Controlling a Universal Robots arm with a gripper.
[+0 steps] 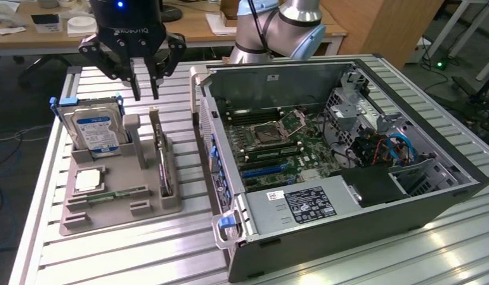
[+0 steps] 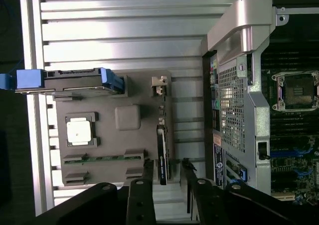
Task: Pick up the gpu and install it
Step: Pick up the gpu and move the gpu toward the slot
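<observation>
Step in hand: approach for pickup. The gripper (image 1: 147, 92), part open and empty, hangs above the grey holder (image 1: 109, 208) by the worktop's (image 1: 149, 249) edge on the exterior view's left. The gpu (image 1: 161, 163) stands on edge in the holder's slot nearest the computer case (image 1: 347, 196), ungrasped. Judgement: a grasp calls for the fingers to straddle its thin upper edge squarely.

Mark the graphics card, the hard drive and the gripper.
graphics card (image 1: 164, 175), exterior view, top edge of the upright card.
hard drive (image 1: 99, 132), exterior view, blue-white label.
gripper (image 1: 147, 95), exterior view, between its fingertips.
</observation>
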